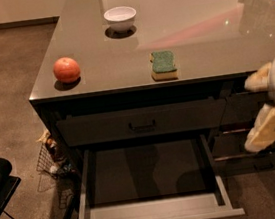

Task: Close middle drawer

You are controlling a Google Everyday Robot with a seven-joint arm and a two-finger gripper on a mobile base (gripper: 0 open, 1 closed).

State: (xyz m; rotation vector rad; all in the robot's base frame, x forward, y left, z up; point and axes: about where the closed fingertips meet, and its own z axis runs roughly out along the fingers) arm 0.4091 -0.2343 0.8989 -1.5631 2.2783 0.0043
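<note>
Camera view: middle drawer (153, 210) is pulled far out toward the camera, below the counter (203, 37). Its dark floor and lighter grey sides are exposed, and its front sits at the bottom edge of the frame. The drawer above it (104, 127) is flush, with its bar handle (142, 126) at centre.

Gripper (270, 125) is at the right edge, in front of the narrower drawer fronts (238, 111). It's level with the gap between the closed drawer and the open one, well apart from the open drawer's front. It's mostly open.

On the counter: white bowl (120, 18) at the back, orange-red round fruit (66, 69) near the left edge, green-topped sponge (163, 65) near the front edge. A wire basket (51, 160) sits on the ground beside the cabinet's left side.
</note>
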